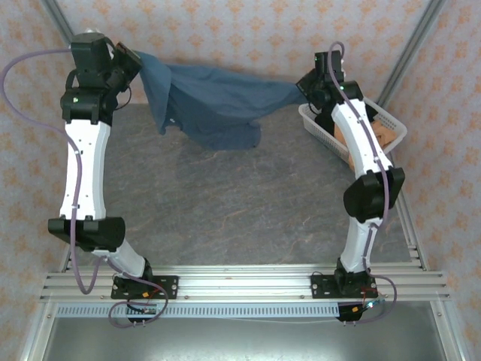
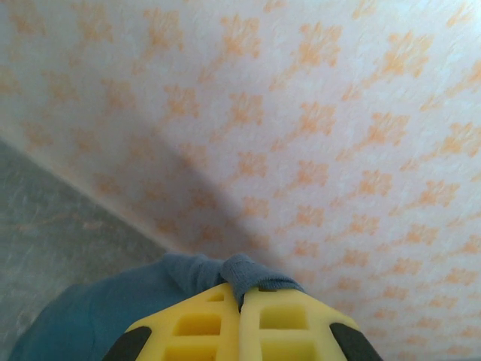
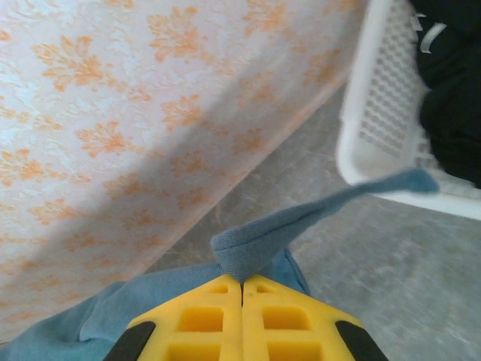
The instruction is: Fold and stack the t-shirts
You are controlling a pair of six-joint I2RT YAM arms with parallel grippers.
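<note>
The left gripper point(image 1: 134, 62) is pinching one end of the slate-blue t-shirt point(image 1: 218, 101) at the far left of the table point(image 1: 225, 210), close to the patterned wall point(image 1: 225, 30). The right gripper point(image 1: 304, 86) is pinching the other end at the far right, so the shirt is hanging stretched between the two arms along the back edge. Its upper edge is sagging slightly in the middle, and the rest of the cloth is drooping in loose folds toward the grey tabletop; whether the lowest fold is touching the surface cannot be told from above.

In the left wrist view, the yellow fingers point(image 2: 195, 323) are pressing together with a small bunch of blue cloth point(image 2: 248, 272) caught at their tips, and more of the shirt is spreading out below and to the left. In the right wrist view, the yellow fingers point(image 3: 285, 323) are likewise closing tight on a fold of the same shirt point(image 3: 248, 252), with a narrow strip of it trailing out toward the white lattice basket point(image 3: 368, 113).

The basket is sitting at the far right of the table, just beside the right arm. A tan-brown t-shirt point(image 1: 387, 135) is lying inside it, and a black t-shirt point(image 3: 451, 113) is lying in it too
</note>
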